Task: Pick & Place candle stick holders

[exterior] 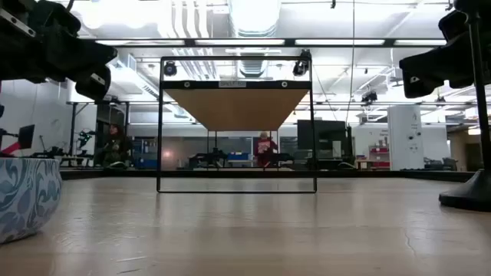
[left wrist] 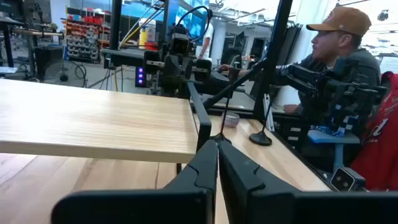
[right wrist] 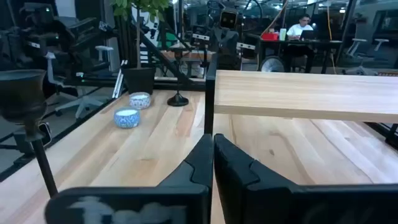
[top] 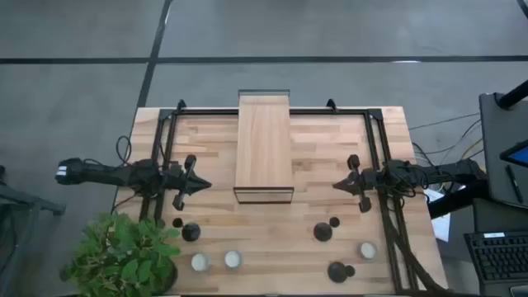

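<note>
A: How many of each item does the overhead view show?

B: Three candle stick holders: one (top: 189, 231) at the left near the plant (top: 122, 257), one (top: 324, 230) right of centre, one (top: 338, 271) at the near edge on the right. All stand on the table (top: 330, 157), apart from both grippers. Three tealight candles: two (top: 200, 262) (top: 233, 260) side by side at the left, one (top: 367, 250) at the right. One raised wooden shelf (top: 264, 147) sits mid-table.

A: And the grippers?

B: The left gripper (top: 205, 186) and right gripper (top: 337, 186) face each other across the shelf, each with fingers pressed together, holding nothing.

A: Any legible writing?

B: None can be read.

A: What differs between views?

B: The low view shows one holder, a blue-patterned pot (exterior: 27, 199) and the shelf frame. The left wrist view shows a person in a cap (left wrist: 339, 59); the right wrist view shows two candles in blue-patterned cups.
</note>
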